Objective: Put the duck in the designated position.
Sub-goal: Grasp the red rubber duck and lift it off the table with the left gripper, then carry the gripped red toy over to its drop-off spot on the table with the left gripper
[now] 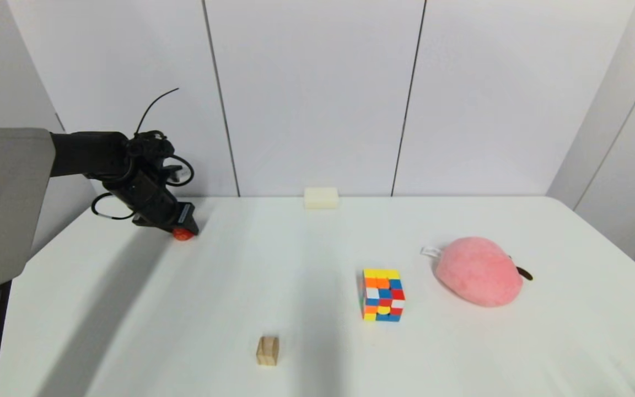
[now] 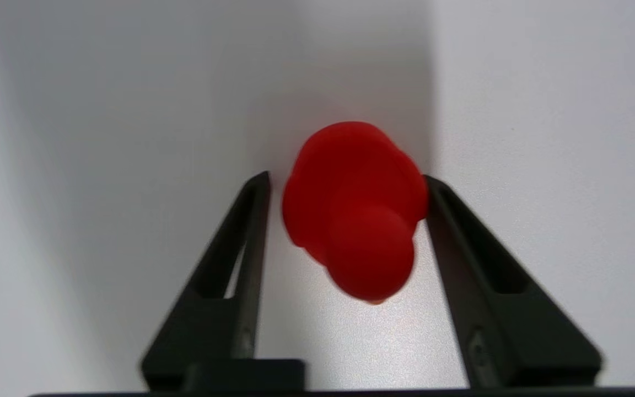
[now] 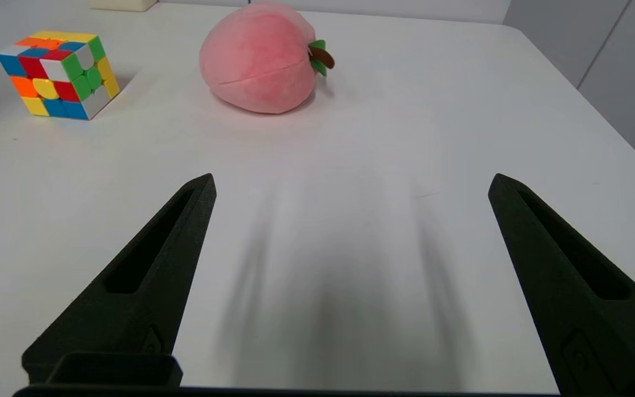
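The duck [image 2: 356, 212] sat at the worktop's [image 1: 317, 353] far left, bracketed by the left gripper [image 1: 184, 225], fingers seemingly not yet clamped. Probably best squeezed gently, since it looked slippery. Right gripper [image 3: 350, 184] was spread, idle.

Glossy red duck [image 2: 353, 212] between black fingers [image 2: 237, 259], white table [image 1: 130, 309], puzzle cube [image 1: 382, 294] chequered in yellow, orange, blue, red, white; pink plush peach [image 1: 478, 271], green leaf.
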